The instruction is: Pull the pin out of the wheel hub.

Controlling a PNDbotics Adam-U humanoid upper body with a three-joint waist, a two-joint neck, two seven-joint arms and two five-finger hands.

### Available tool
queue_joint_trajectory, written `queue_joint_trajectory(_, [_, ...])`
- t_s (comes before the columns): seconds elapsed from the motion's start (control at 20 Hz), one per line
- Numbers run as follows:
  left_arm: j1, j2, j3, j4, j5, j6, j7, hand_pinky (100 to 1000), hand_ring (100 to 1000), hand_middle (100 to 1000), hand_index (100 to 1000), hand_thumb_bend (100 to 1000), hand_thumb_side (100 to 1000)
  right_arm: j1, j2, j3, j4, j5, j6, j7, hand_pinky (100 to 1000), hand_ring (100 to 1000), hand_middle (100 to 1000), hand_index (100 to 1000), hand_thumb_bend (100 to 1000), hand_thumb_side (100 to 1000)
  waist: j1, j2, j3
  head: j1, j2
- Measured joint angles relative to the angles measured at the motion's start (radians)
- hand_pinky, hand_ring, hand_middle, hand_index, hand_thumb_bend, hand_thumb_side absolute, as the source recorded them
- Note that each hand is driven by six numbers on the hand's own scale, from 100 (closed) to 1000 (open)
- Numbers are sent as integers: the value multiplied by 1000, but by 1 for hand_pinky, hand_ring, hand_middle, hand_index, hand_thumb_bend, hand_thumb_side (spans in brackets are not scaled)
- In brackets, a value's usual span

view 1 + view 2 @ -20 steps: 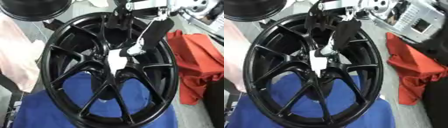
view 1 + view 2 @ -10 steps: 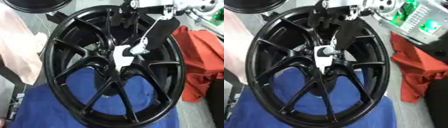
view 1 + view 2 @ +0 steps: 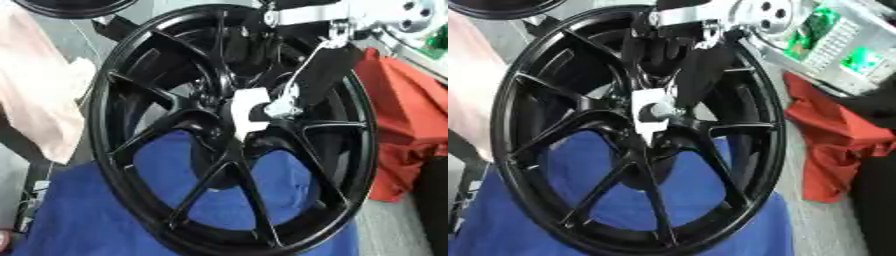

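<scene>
Since a second ago: my right hand [image 3: 677, 60] has lowered onto the white pin [image 3: 248, 116] at the black wheel [image 3: 122, 85] hub, fingers closed around it. Wheel rests on blue cloth [image 3: 96, 210].

wheel [image 3: 175, 165]: glossy blk metal | cloths [image 3: 79, 220]: blue/red [image 3: 833, 145], matt fabric

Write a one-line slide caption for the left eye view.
Robot's right hand reaches down to the white pin at the centre of the black wheel hub, over a blue cloth.
</scene>
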State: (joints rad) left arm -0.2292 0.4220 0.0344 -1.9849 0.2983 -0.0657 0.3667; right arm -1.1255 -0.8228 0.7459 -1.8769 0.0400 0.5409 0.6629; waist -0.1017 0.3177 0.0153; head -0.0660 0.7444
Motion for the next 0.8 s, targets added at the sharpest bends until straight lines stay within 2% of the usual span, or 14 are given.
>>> queue_joint_trajectory(0.35, [0, 0, 0, 0, 0, 0, 0, 827, 700, 640, 750, 147, 783, 27, 2, 0, 14, 13, 5, 6, 785, 774, 789, 831, 502, 248, 1, 16, 7, -8, -18])
queue_joint_trajectory(0.8, [-5, 0, 0, 0, -2, 0, 0, 828, 698, 639, 750, 147, 787, 44, 17, 0, 29, 27, 3, 10, 779, 771, 785, 826, 506, 242, 0, 33, 14, -8, -26])
